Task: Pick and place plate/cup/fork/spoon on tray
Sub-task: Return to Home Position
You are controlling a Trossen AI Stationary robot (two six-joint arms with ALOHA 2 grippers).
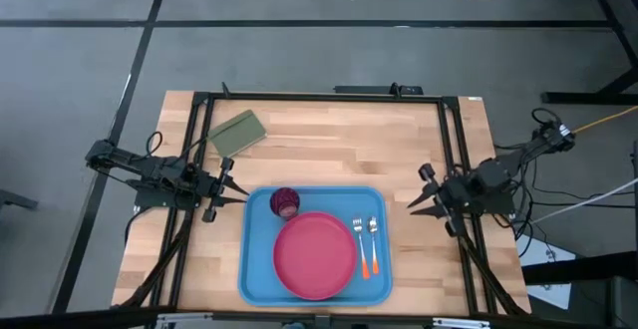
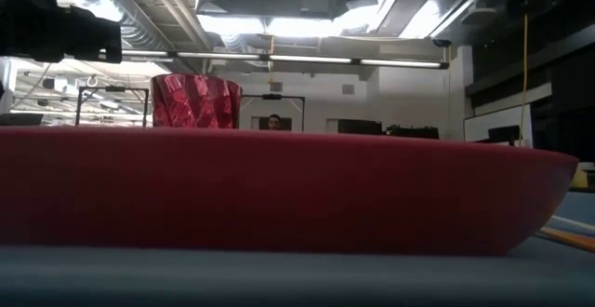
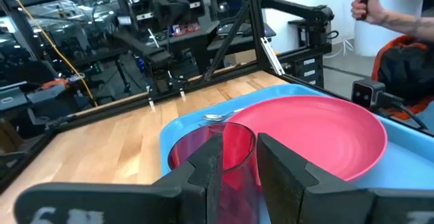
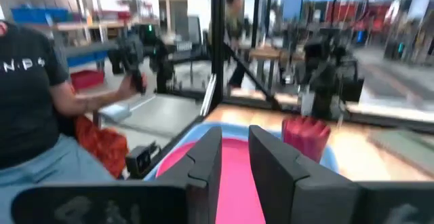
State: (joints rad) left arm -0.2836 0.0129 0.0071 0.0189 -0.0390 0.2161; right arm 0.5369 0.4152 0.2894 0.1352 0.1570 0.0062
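Note:
The light-blue tray (image 1: 255, 269) lies at the table's near middle. The pink-red plate (image 1: 315, 255) lies flat on it. The dark red cup (image 1: 285, 202) stands upright on the tray's far left part. The fork (image 1: 359, 241) and the spoon (image 1: 373, 239) lie side by side on the tray's right part, orange handles toward the near edge. My left gripper (image 1: 237, 184) is open and empty just left of the tray, pointing at the cup (image 3: 217, 146). My right gripper (image 1: 414, 191) is open and empty right of the tray, pointing at the plate (image 4: 230, 163).
A small olive-green pad (image 1: 236, 133) lies at the far left of the wooden table. Black frame rails (image 1: 319, 98) run along the table's edges. In the low view the plate (image 2: 279, 191) fills the front and the cup (image 2: 195, 102) rises behind it. A person (image 4: 34, 102) sits beyond the table.

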